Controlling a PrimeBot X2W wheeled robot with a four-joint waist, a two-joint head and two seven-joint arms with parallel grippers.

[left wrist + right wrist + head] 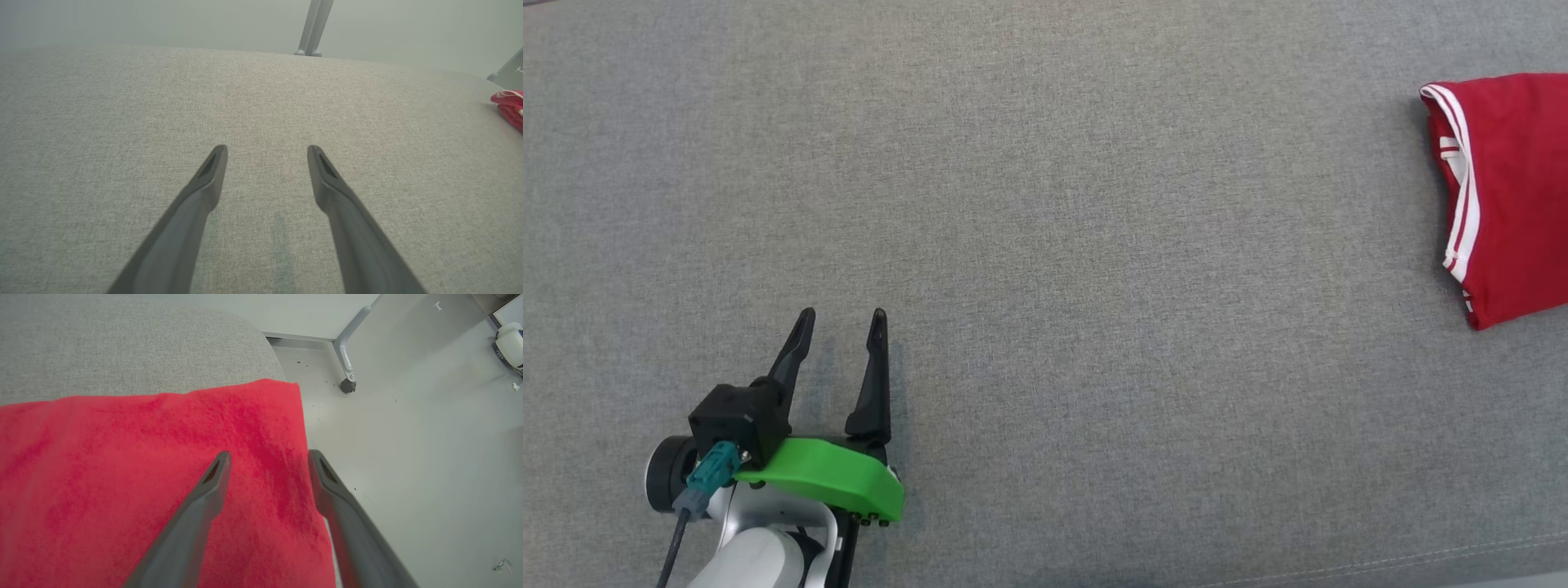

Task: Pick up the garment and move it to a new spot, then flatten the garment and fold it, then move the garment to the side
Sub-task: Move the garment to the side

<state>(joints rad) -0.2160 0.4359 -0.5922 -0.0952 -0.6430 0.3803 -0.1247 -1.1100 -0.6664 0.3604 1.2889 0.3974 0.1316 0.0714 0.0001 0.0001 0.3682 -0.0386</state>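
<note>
**Garment folded and at the side; task looks all but finished**

Red garment (1507, 196), white-striped trim, lies folded at far right of head view on the grey fabric surface (1045, 245). Right gripper (269, 454) sits over its corner, fingers spread, gripping nothing. Left gripper (843, 313), lower left, is wide apart and empty. Probably only the arm's retreat is left.

This looks like a bare lab or test room. A wide padded surface covered in grey woven fabric (1045, 204) stands over a smooth, pale grey floor (429, 465). Beyond its right edge, a grey metal frame leg on a small caster wheel (347, 377) rests on that floor.
</note>
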